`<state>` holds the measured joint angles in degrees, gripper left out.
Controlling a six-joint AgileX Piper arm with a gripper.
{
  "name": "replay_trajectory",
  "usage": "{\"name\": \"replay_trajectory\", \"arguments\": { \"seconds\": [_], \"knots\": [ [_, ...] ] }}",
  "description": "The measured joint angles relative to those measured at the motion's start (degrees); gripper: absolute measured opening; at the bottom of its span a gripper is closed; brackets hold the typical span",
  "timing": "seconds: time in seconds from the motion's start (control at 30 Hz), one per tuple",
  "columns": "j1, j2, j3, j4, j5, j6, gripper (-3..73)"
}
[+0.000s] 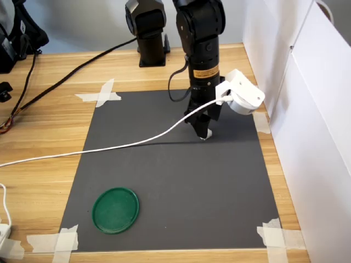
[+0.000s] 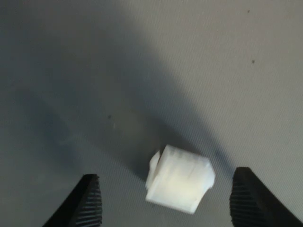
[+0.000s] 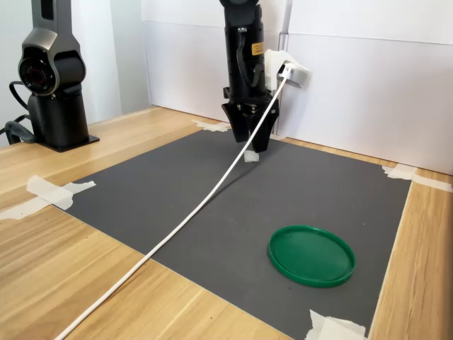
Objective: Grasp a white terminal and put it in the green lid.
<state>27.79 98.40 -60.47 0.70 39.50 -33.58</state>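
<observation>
So far nothing is grasped: the gripper point(image 2: 165, 201) stands with jaws spread, the white terminal point(image 2: 179, 183) lying between them on the mat. Closing, lifting and carrying to the green lid point(image 1: 115, 210), well apart, all remain.

The lid point(image 1: 115, 210) is dark green on a charcoal-grey mat point(image 1: 181, 181), whose corners are held by off-white tape strips point(image 1: 100, 93). The terminal point(image 2: 179, 182) is plain white, the gripper's fingers point(image 2: 87, 203) black and finely ridged. The table point(image 1: 49, 126) is pale wood grain, crossed by a white cable point(image 1: 109, 147).
</observation>
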Motion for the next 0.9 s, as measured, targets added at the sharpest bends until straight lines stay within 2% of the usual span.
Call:
{"name": "replay_trajectory", "arguments": {
  "seconds": [0.47,0.9],
  "knots": [
    [0.0,1.8,-0.1,-1.5,-1.2,2.0,65.4],
    [0.0,2.5,-0.1,-3.9,-1.6,5.5,60.3]
  ]
}}
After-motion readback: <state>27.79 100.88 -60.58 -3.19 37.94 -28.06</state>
